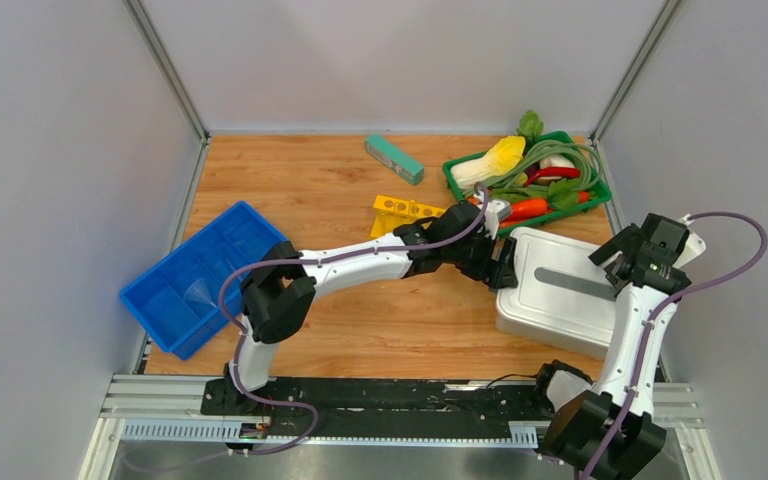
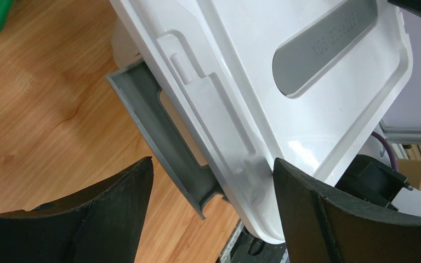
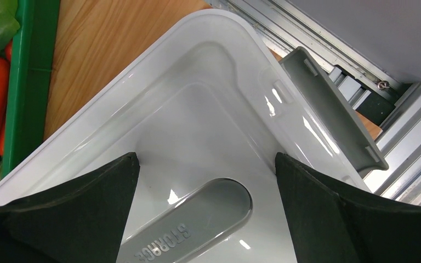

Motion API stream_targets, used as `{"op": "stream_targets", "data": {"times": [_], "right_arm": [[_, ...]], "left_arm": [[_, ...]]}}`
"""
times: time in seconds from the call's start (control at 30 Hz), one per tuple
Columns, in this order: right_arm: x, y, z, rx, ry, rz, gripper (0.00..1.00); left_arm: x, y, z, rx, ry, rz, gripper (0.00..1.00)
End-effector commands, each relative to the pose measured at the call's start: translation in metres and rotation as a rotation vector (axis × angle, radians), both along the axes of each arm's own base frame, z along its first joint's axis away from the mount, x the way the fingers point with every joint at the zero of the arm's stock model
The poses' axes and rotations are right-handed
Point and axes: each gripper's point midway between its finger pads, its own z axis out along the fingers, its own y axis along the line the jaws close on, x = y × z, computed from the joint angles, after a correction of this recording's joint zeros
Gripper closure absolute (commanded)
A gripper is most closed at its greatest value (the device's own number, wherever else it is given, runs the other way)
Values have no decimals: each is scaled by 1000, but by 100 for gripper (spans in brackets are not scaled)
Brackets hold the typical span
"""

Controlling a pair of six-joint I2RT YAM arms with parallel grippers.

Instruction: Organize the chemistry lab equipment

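Left claw [image 2: 212, 171]: I am holding it spread wide and empty, the grey latch [image 2: 159, 129] at the white box's [image 1: 550, 320] left end sitting between its fingers
Right claw [image 3: 207, 164]: I am hovering it spread over the lid [image 3: 197, 126], gripping nothing
Yellow holed rack [image 1: 407, 211]: lying on the table [image 1: 360, 320] behind my left arm, partly covered
Risk: closing on the lid edge instead of the latch, I could be shoving or tipping the box
Hidden: the lid is blocking the contents; the only glassware showing is a clear cone-shaped piece in the blue tray

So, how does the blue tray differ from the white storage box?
The blue tray is open on top and divided into compartments; the white storage box is covered by a lid with a grey strip. The blue tray lies at the table's left edge, the white storage box at the right. Both are rectangular containers.
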Motion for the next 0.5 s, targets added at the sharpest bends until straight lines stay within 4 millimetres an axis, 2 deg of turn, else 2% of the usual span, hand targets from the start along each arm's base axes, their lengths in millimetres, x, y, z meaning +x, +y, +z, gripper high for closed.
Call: {"op": "stream_targets", "data": {"times": [0.0, 0.33, 0.47], "right_arm": [[5, 7, -9, 38, -25, 19, 0], [7, 12, -19, 68, -25, 28, 0], [6, 13, -21, 76, -28, 23, 0]], "left_arm": [[0, -9, 2, -8, 25, -8, 13], [-2, -20, -2, -57, 80, -23, 14], [1, -19, -1, -54, 80, -12, 26]]}}
